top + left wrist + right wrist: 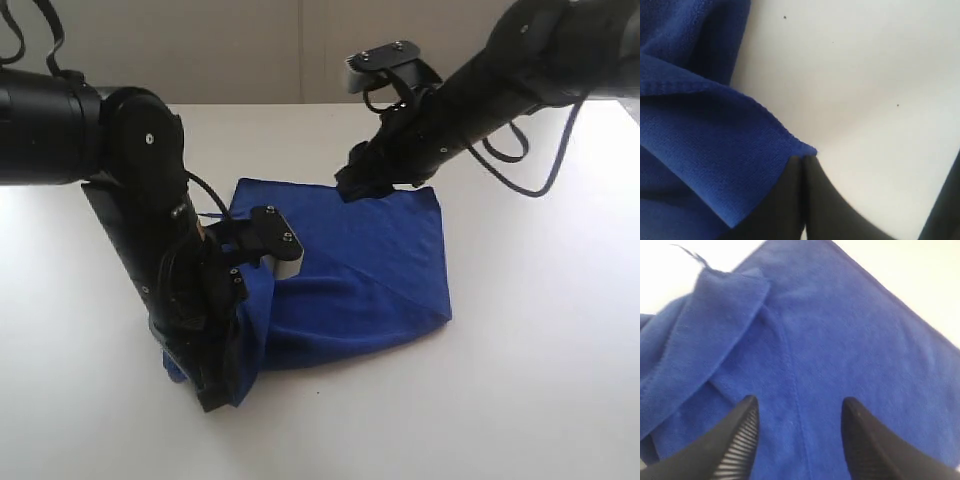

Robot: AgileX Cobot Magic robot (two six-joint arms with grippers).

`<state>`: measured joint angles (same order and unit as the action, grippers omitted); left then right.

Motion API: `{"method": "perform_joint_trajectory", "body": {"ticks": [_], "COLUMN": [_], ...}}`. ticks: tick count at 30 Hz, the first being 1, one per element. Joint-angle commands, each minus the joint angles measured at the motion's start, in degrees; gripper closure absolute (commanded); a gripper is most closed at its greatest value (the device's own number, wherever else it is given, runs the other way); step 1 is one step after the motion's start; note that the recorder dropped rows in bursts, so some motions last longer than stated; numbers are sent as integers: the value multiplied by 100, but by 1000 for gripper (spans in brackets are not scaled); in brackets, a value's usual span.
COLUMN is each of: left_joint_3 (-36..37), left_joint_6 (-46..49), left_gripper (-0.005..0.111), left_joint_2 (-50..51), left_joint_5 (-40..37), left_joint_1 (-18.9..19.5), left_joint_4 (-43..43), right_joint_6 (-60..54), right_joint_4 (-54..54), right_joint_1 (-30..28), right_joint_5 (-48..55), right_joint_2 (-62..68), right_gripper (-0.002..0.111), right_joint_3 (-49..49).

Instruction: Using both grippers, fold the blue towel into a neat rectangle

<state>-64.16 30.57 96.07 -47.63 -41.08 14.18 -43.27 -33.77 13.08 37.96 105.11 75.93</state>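
Left gripper [804,160] clamps the towel [360,280] by its near corner, likely for folding — right gripper [799,410], released, hovers spread at the far edge.

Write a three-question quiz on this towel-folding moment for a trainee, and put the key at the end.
1. True or false: the left gripper is shut on a corner of the blue towel.
2. Pick one. The right gripper has its jaws: A) shut on the towel; B) apart, with towel showing between them; C) out of every view.
3. Fill in: the towel lies on a plain ____ table.

Key: 1 true; 2 B; 3 white.
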Motion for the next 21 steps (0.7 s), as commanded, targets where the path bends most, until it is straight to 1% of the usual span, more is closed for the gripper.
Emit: {"method": "perform_joint_trajectory", "body": {"ticks": [1,5,10,17,19,21], "left_joint_3": [293,443,471,471,471,471], "left_joint_6": [-219,-269,-269,-204,-70,64], "left_gripper": [107,107,107,107,107,107], "left_joint_2": [-63,-63,-63,-63,-63,-63], "left_joint_5": [442,650,480,342,285,272], "left_joint_1": [-25,-25,-25,-25,-25,-25], "left_joint_4": [78,27,-532,-1297,-1568,-1811], "right_joint_6": [-755,-1081,-1058,-1146,-1387,-1875], "right_joint_4": [-203,-215,-304,-912,-974,-1173], "right_joint_1": [301,497,634,645,654,682], "right_joint_5": [-60,-257,-218,-193,-161,-150], "right_joint_2": [325,713,1248,1846,1952,2036], "right_gripper": [59,59,59,59,59,59], "right_joint_3": [348,725,1287,1750,1829,1829]}}
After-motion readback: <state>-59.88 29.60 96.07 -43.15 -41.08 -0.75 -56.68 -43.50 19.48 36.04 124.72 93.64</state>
